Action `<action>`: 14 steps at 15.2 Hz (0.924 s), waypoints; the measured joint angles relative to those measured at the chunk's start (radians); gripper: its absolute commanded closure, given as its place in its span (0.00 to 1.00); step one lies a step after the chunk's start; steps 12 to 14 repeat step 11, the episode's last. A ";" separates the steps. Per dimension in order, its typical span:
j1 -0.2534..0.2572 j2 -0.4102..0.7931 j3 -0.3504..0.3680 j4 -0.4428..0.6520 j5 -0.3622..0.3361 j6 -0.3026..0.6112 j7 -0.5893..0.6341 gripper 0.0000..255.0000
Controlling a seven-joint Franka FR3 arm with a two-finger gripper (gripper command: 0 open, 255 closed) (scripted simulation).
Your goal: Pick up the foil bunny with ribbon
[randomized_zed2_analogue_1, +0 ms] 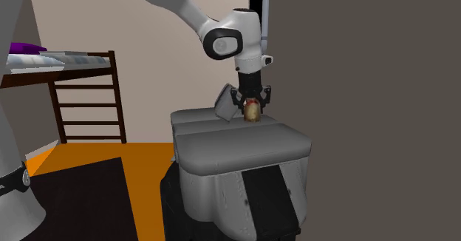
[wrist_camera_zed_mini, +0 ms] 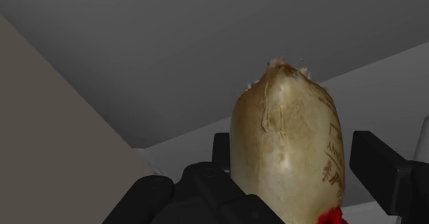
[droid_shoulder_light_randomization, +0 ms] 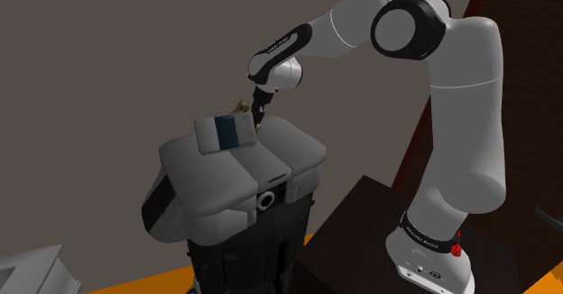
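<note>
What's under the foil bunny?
The grey padded top lies under the gold foil bunny, and the gripper is over the bunny. The bunny's body hides its base, so I cannot tell whether it touches the padding.

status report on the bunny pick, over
end effector open, straddling gold bunny. bunny upright on grey padded top. white-and-blue box close beside, not blocking.
</note>
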 measured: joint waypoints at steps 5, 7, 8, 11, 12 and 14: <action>0.009 -0.038 -0.015 0.015 -0.032 -0.049 0.030 1.00; 0.013 -0.052 -0.019 0.023 -0.044 -0.068 0.044 1.00; 0.013 -0.057 -0.021 0.027 -0.049 -0.077 0.048 1.00; 0.017 -0.077 -0.028 0.037 -0.065 -0.105 0.064 1.00; 0.017 -0.077 -0.028 0.037 -0.065 -0.105 0.064 1.00; 0.017 -0.077 -0.028 0.037 -0.065 -0.105 0.064 1.00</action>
